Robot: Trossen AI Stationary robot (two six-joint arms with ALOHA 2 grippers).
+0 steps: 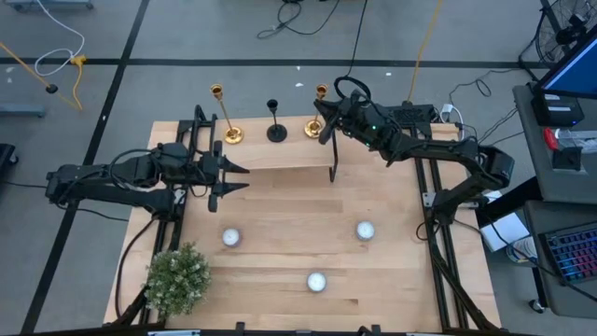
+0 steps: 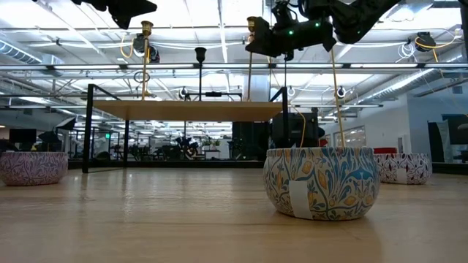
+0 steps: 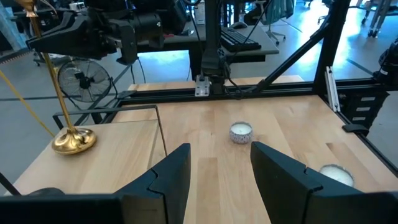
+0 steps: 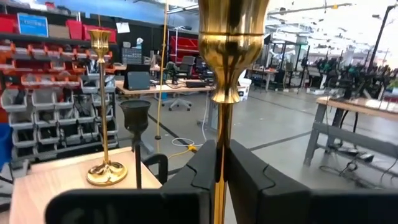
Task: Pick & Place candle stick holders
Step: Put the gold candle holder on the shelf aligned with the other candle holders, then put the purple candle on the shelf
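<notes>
Three candle stick holders stand by their round bases on a raised wooden shelf (image 1: 280,154) at the table's far side: a tall gold one (image 1: 224,119) on the left, a shorter black one (image 1: 276,126) in the middle, and a tall gold one (image 1: 315,117) on the right. My right gripper (image 1: 323,119) reaches in from the right and is shut on the right gold one (image 4: 231,50). My left gripper (image 1: 235,179) is open and empty in front of the shelf's left part; it also shows in the left wrist view (image 3: 221,168). My right gripper pinches the right gold candlestick's thin stem (image 4: 219,155) between its two fingers, high up, a little below the top cup. The fingers come about level from the table's right side and lie across the stem. The candlestick's round base (image 3: 73,140) sits on the shelf.
Three small round tealight candles lie on the lower table: left (image 1: 230,237), right (image 1: 365,230) and near middle (image 1: 316,281). A bushy green plant (image 1: 177,277) stands at the near left corner. The shelf's black legs (image 1: 333,163) stand between the two levels.
</notes>
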